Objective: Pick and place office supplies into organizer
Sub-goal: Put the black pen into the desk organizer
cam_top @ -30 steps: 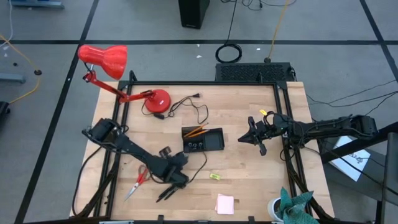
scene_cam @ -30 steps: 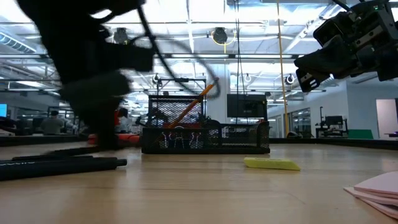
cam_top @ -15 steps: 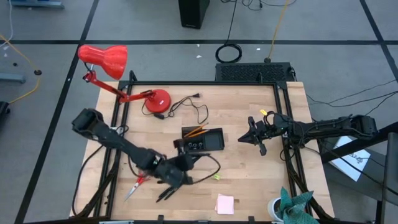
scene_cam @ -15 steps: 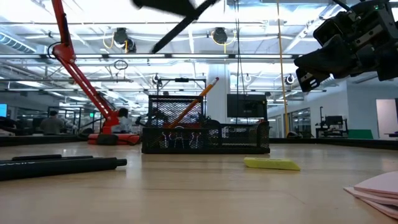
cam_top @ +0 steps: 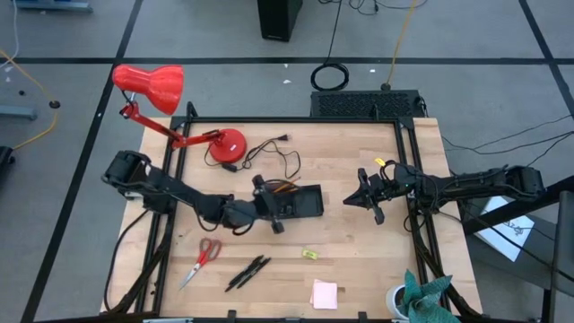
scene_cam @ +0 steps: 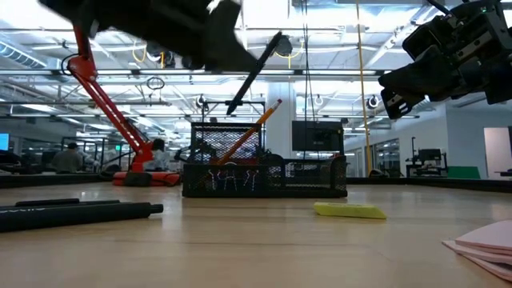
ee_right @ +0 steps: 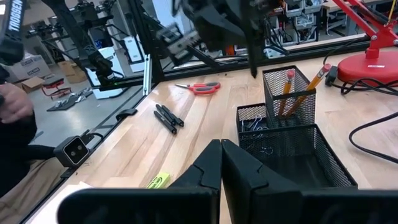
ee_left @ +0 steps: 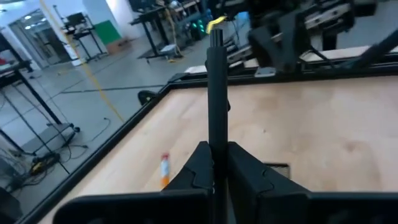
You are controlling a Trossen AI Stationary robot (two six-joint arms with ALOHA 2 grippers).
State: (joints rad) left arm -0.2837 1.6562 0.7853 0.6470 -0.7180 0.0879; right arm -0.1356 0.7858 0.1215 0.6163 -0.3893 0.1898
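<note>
Left gripper (cam_top: 266, 208): clenched on a dark pen (ee_left: 216, 93), which is held slanted above the organizer's (cam_top: 309, 203) left end.
Right gripper (cam_top: 367, 199): fingers pressed together, nothing held; kept well right of the organizer, above the table (cam_top: 359, 260).
Organizer: orange pencils (scene_cam: 248, 132) are seen standing in its tall cup.
Near side of left gripper: two pens (cam_top: 247, 273), scissors (cam_top: 197, 261), yellow item (cam_top: 309, 255) and pink pad (cam_top: 325, 293) are left on the table.
</note>
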